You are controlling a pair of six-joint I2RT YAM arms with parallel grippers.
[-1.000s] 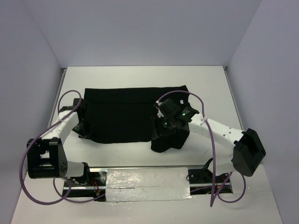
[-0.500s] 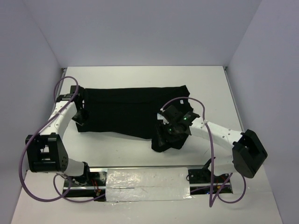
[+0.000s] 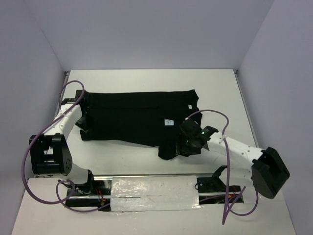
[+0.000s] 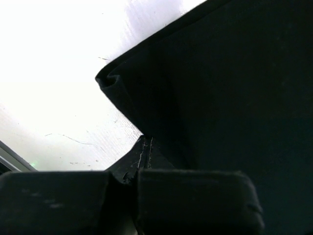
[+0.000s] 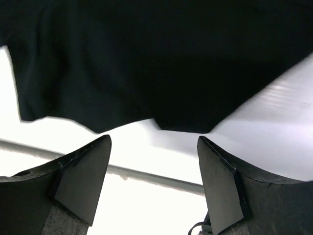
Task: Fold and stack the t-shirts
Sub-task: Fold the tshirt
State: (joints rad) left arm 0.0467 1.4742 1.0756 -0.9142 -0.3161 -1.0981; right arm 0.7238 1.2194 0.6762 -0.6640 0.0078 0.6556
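T-shirt (image 3: 137, 117), black, flat on tabletop (image 3: 146, 78), long axis left-to-right. Left hand (image 3: 84, 121) pressed together, pinching its left edge. Right hand (image 5: 154, 142) spread, empty, beside the bunched near-right corner.

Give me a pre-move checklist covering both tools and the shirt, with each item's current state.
1. Left tool shut on the t-shirt at its left edge: ok.
2. Right tool open with nothing in it: ok.
3. Cloth between the right tool's fingers: not ok; the shirt's edge lies just ahead of them.
4. T-shirt lying flat: not ok; its near right corner is bunched and juts toward the arms.
5. White tag located: ok, showing on top of the right half.
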